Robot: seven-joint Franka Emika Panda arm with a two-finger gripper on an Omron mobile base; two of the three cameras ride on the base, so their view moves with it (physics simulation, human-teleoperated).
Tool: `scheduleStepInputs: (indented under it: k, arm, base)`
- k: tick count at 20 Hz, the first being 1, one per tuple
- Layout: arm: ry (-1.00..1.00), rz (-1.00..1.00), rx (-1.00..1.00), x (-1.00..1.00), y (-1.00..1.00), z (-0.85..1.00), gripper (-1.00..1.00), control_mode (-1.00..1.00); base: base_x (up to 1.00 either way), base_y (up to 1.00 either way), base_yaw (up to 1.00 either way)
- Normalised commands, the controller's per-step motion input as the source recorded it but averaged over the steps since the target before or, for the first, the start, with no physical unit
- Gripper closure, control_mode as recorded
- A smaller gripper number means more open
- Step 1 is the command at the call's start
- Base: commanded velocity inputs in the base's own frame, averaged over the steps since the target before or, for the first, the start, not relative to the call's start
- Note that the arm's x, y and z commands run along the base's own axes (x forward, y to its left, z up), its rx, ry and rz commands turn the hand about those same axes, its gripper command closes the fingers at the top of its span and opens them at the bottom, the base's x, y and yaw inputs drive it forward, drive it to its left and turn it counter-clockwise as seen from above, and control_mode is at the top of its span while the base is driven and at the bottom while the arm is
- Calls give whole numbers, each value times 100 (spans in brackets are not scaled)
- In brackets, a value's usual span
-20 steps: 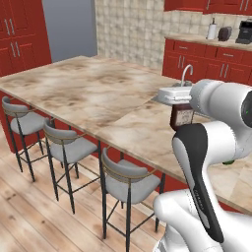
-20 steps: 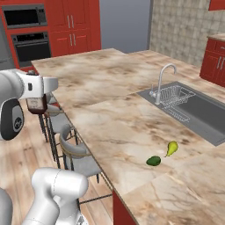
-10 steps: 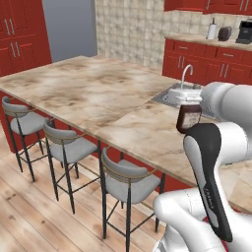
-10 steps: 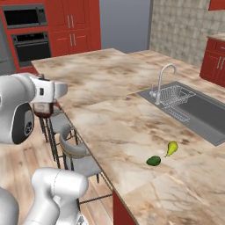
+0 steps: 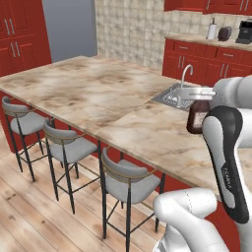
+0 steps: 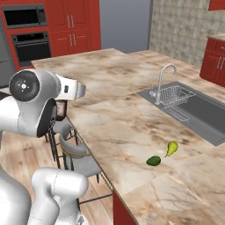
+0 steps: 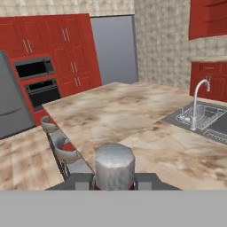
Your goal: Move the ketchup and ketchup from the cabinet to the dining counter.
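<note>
One ketchup (image 5: 197, 119), a dark red-brown bottle, hangs upright from my gripper (image 5: 199, 105), which is shut on its neck. It hovers above the near part of the dining counter (image 5: 98, 93), just in front of the sink. In the right base view my arm hides most of the ketchup (image 6: 61, 110) at the edge of the dining counter (image 6: 118, 127). The hand view looks down on the grey cap of the ketchup (image 7: 115, 165) between the fingertips (image 7: 82, 181), with the dining counter (image 7: 124, 111) beyond. I cannot tell which red wall unit is the cabinet.
A steel sink (image 6: 197, 107) with a faucet (image 6: 161, 79) and a wire rack is set into the counter. A yellow pear (image 6: 172, 147) and a green fruit (image 6: 153, 161) lie near its front. Bar stools (image 5: 74, 147) line the counter's side. Ovens (image 7: 37, 82) stand in the red wall.
My arm has carried the ketchup sideways, farther in over the counter's near part. The grip stays the same and the bottle stays upright.
</note>
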Motion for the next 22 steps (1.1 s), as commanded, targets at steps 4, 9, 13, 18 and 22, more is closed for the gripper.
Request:
scheduleStepInputs:
  k: [4,9,13,18,22]
  arm:
    - [0,18,0,11,-36,-33,100,-100]
    - [0,16,0,16,-28,-31,100,-100]
    - [0,12,0,28,-23,-28,100,-100]
    - [-7,12,-11,24,-6,-32,100,-100]
    - [-7,7,-10,25,0,-45,100,-100]
  base:
    - [0,0,0]
    - [0,0,0]
    - [0,0,0]
    - [0,0,0]
    - [0,0,0]
